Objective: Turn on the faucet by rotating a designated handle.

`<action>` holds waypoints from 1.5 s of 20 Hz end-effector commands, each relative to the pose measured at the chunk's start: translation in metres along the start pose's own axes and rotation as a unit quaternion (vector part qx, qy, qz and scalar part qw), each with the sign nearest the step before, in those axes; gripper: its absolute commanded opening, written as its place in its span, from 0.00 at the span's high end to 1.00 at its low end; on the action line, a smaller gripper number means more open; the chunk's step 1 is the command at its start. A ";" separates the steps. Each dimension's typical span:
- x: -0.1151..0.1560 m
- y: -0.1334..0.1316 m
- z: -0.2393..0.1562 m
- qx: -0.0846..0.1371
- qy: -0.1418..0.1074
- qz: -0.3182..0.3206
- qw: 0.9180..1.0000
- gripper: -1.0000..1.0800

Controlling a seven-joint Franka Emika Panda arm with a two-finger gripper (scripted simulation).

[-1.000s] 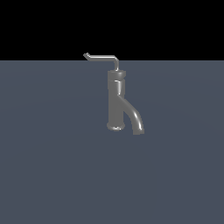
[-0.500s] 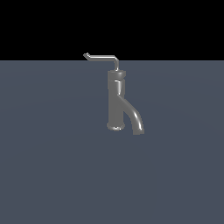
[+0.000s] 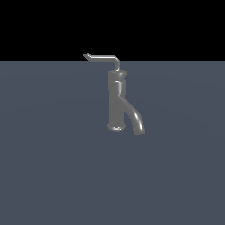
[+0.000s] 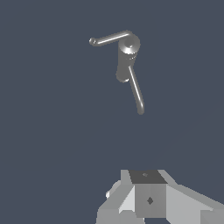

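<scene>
Standing well apart from the claw (image 4: pixel 149 192), the faucet (image 3: pixel 117 102) rises upright from the flat grey-blue surface (image 3: pixel 48 167), and nothing lies between the two. Seen from the wrist camera, the claw looks down on the faucet from above and to one side, so the round cap sits nearest the lens, with the column foreshortened beneath it and the thick spout (image 4: pixel 136 91) running out and down toward the claw's side of the scene. The handle (image 4: pixel 109 38), a thin rod much slimmer than the spout, leaves the cap on a bent stem and reaches away sideways, ending in a small upturned tip; it points roughly across the claw's line of sight rather than toward it. In the exterior view the handle (image 3: pixel 102 57) juts toward that view's left from the top of the column, while the spout (image 3: pixel 133 115) curves down toward that view's right, and the flared base rests on the surface. The claw touches nothing and holds nothing. Its fingers show, at the edge of the wrist picture, and the fingertips are in view there, pressed together with no gap between them. The exterior view shows neither arm nor claw. The far side of the column and the spout's mouth are hidden from both cameras.
</scene>
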State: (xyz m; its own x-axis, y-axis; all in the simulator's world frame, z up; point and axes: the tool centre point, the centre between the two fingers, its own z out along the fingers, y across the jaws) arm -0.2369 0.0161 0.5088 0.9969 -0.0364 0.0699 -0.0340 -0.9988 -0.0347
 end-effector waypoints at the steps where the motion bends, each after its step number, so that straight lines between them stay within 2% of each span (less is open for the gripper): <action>1: 0.007 -0.001 0.002 -0.002 -0.001 0.015 1.000 1.00; 8: 0.037 -0.006 0.011 -0.011 -0.003 0.078 0.997 1.00; 15: 0.077 -0.013 0.027 -0.020 -0.005 0.158 0.987 1.00; 22: 0.116 -0.021 0.049 -0.028 -0.006 0.237 0.971 1.00; 30: 0.159 -0.031 0.080 -0.034 -0.006 0.324 0.946 1.00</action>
State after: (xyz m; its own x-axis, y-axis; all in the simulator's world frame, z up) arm -0.0804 0.0415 0.4471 0.7884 -0.6136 0.0446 -0.6141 -0.7892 -0.0017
